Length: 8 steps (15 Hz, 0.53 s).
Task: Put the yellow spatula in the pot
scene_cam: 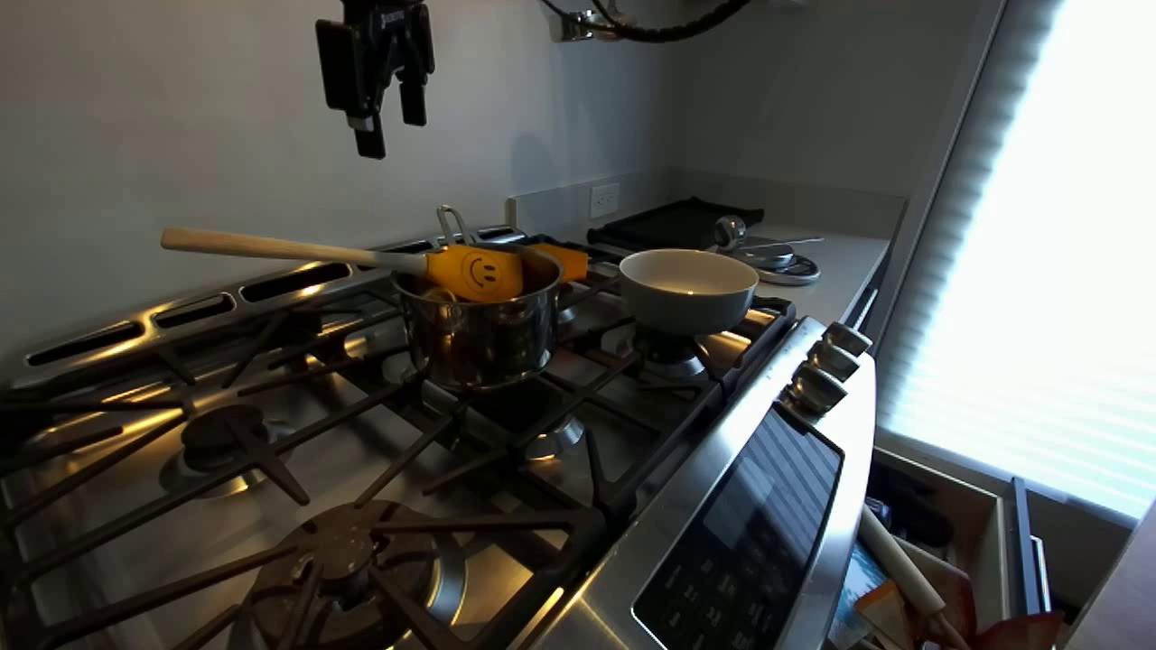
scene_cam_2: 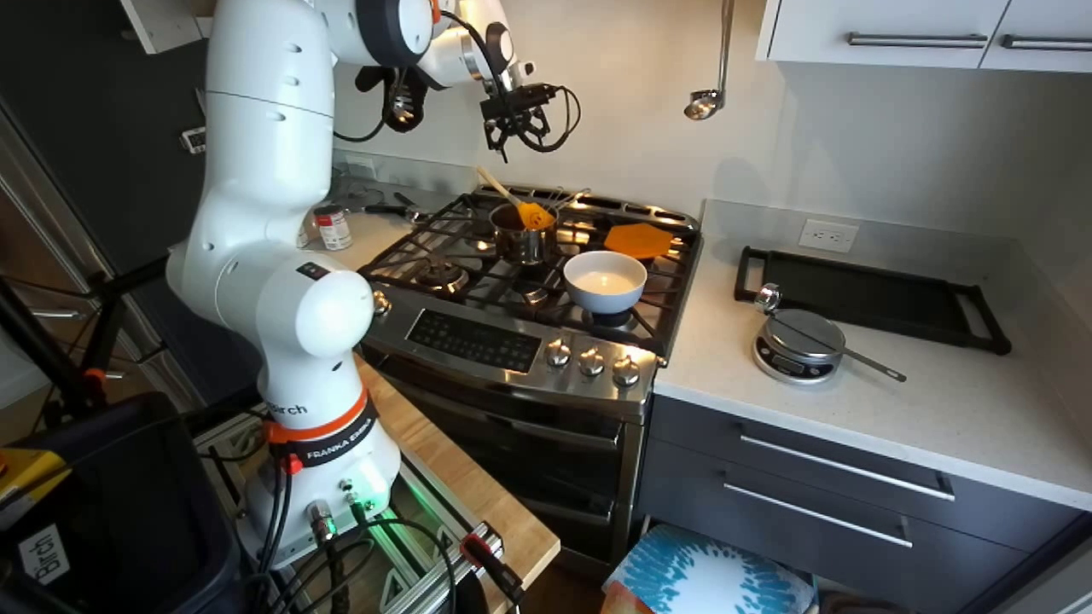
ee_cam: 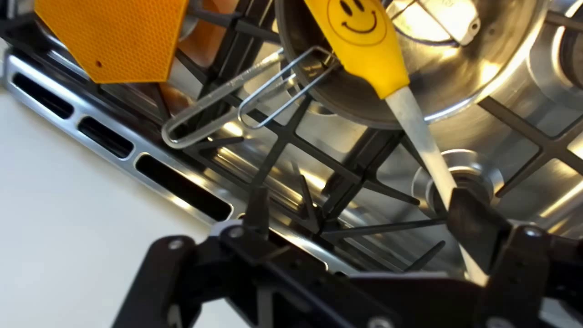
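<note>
The spatula [scene_cam: 361, 257] rests at the mouth of the pot [scene_cam: 483, 345] — smiley-faced blade [scene_cam: 474, 273] over the opening, handle [scene_cam: 271, 246] jutting out past the rim. A bowl [scene_cam_2: 604, 290] and an orange mat [scene_cam_2: 638, 241] sit near the pot on the stove [scene_cam: 659, 533]. Above, clear of the spatula, hangs the hand [scene_cam: 392, 134] — its fingers [ee_cam: 473, 223] spread apart.

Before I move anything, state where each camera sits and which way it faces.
An exterior view: low by one end of the stove, looking along it; the gripper shows.
An exterior view: high, facing the stove's front and the wall; most of the arm shows.
Wrist view: at the arm's end, looking down at the pot; black fingers show.
Both exterior views share pot, yellow spatula and bowl.
</note>
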### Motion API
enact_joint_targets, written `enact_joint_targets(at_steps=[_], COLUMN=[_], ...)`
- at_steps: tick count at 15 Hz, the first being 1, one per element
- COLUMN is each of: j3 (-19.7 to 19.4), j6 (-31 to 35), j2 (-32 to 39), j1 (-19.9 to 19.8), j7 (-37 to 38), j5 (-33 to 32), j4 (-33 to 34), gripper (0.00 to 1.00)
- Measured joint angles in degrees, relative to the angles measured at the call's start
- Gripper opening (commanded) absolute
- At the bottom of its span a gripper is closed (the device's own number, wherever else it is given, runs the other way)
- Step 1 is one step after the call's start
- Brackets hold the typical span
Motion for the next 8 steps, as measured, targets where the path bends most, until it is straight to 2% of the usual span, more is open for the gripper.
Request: enact_joint_targets(at_steps=[4,8], j3=[0.23,1.19], j6=[-10.66,-18.51], j2=[-4.39,-8.19], j1=[1.44,2.44], j7=[4.44,15.90], j5=[-0.57,0.27], j4=[-2.94,-7.26], gripper=[1.00,1.00])
